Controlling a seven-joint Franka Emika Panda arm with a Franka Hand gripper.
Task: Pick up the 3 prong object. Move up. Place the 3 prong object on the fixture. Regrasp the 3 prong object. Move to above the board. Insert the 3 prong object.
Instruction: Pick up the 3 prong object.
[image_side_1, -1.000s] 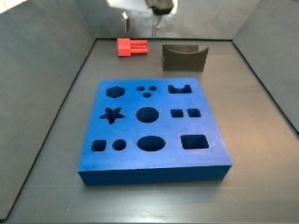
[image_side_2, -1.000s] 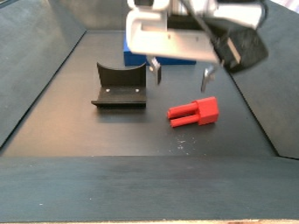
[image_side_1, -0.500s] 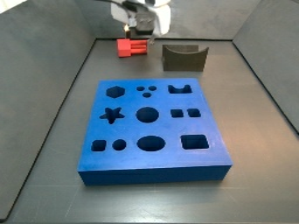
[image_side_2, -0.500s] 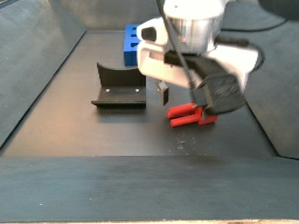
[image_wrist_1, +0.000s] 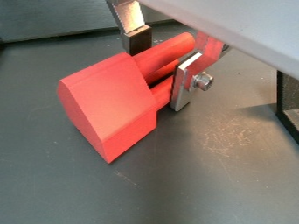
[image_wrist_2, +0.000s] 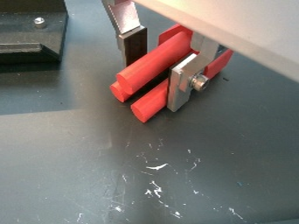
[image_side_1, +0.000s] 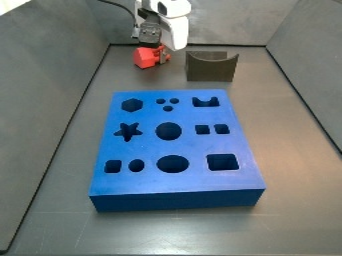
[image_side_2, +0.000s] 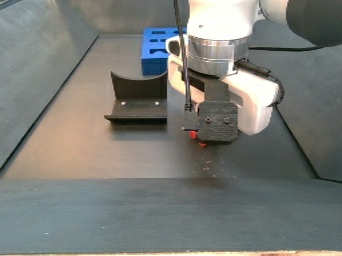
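White arm, gripper (image_wrist_2: 158, 63) with silver fingers (dark pads), screw heads

Even, soft light; faint shadows. Wrist views blurry up close; side views lo-res.

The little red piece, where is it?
The 3 prong object lies on the floor between the end effector's fingers, beside the fixture, beyond the board's far end.
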